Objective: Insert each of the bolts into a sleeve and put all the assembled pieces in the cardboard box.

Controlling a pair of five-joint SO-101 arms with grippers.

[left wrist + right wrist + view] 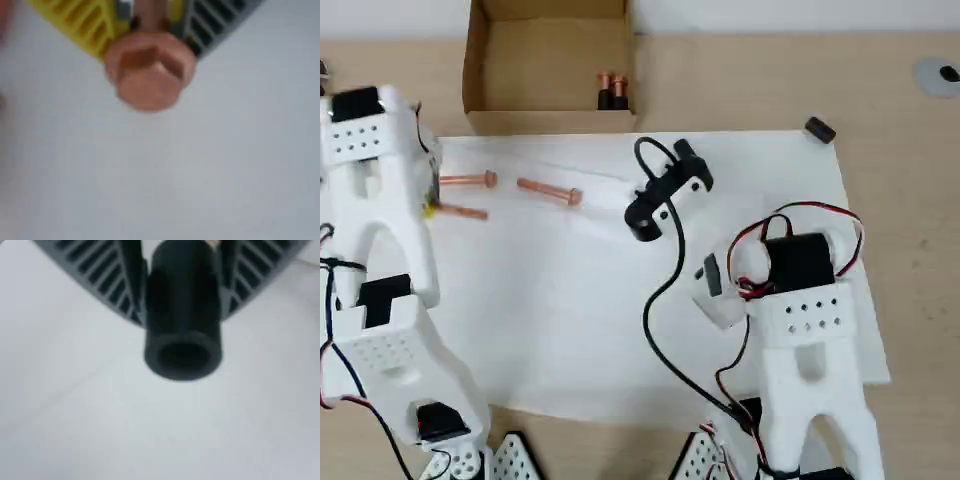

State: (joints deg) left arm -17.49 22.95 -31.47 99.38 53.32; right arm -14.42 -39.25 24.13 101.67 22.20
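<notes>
Holding a copper bolt [148, 75] in the left jaws, shut tight on its shank, head outward, low over the white sheet [570, 330] at its left side. Gripping a black sleeve [182, 335] in the right jaws, closed snugly round it, bore facing out, near the sheet's middle. Nearby on the sheet, a loose bolt [468, 180] and a second loose bolt [550, 191]; at its far right corner, a spare sleeve [819, 129]. Inside the cardboard box [475, 70] at the back of the counter [900, 200], two assembled pieces [612, 90].

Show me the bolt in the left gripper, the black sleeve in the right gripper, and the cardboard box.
bolt [148, 82], left wrist view, on its hexagonal head.
sleeve [182, 305], right wrist view, on its side wall.
cardboard box [540, 121], high view, on the wall nearest the arms.
</notes>
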